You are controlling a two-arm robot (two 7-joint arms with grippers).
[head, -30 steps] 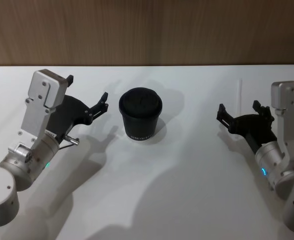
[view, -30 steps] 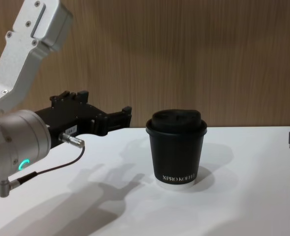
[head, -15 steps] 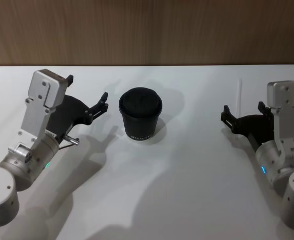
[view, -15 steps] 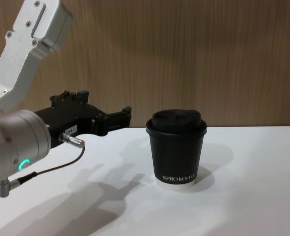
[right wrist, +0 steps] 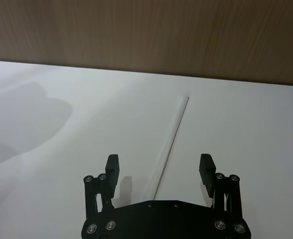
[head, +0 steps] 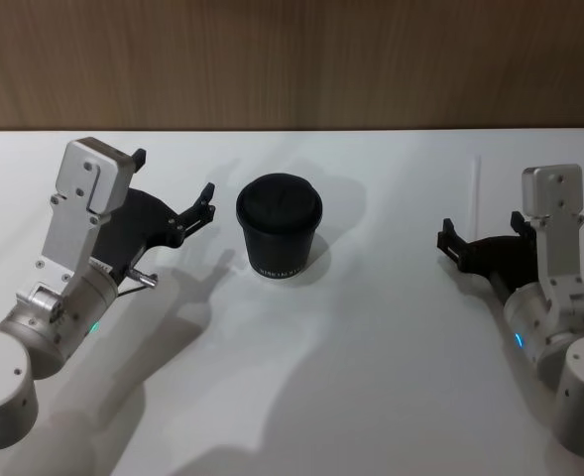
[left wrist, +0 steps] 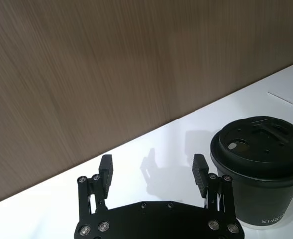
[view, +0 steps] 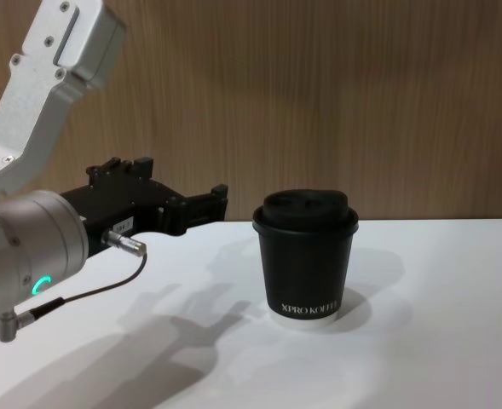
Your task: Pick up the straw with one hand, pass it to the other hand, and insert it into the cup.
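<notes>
Left tool (left wrist: 153, 162) spread beside cup (head: 279, 233); right tool (right wrist: 158, 160) spread near straw (right wrist: 178, 124) on table (head: 371, 347).

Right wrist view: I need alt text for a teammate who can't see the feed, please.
A thin white straw lies flat on the white table, running from between the open fingers of the right gripper toward the wooden wall behind. The fingers stand apart on either side of the straw, and neither touches it.

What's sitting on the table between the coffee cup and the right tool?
Nothing; the head view shows bare white table between the cup and the right tool.
</notes>
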